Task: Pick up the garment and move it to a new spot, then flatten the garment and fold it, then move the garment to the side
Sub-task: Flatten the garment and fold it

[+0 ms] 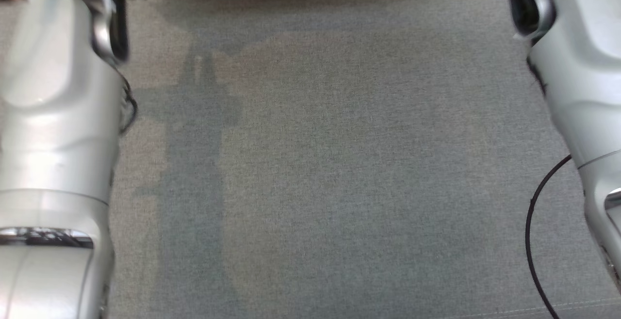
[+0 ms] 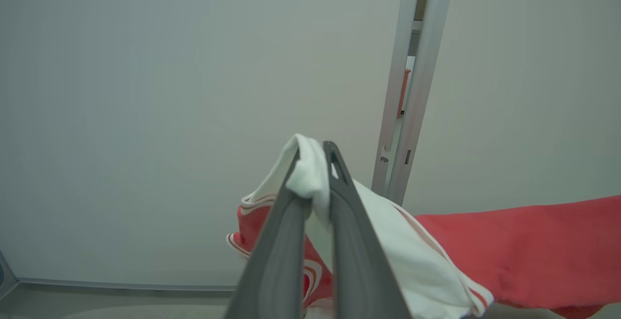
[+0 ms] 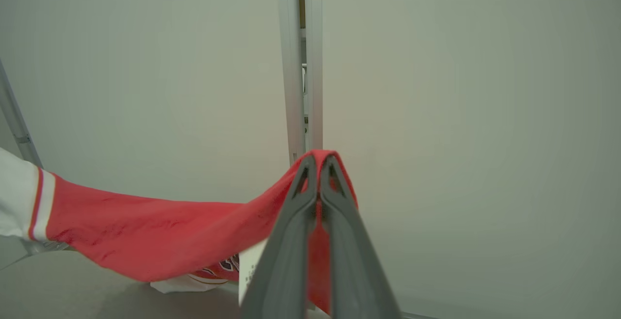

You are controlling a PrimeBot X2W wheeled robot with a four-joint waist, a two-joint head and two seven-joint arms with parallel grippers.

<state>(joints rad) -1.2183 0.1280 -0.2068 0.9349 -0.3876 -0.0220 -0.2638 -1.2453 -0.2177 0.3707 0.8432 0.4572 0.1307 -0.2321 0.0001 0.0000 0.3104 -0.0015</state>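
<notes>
Grey surface [image 1: 339, 164]; one garment [image 3: 145, 231] clenched in left end effector [image 2: 313, 153], right end effector [image 3: 318, 163].

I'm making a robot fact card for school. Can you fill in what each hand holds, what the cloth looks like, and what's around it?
left gripper: shut on a white part of the garment
right gripper: shut on a red part of the garment
garment look: red and white with thin stripes, stretched between both grippers, sagging in the middle
in front of robot: grey fabric surface
behind the cloth: pale wall with a metal post
</notes>
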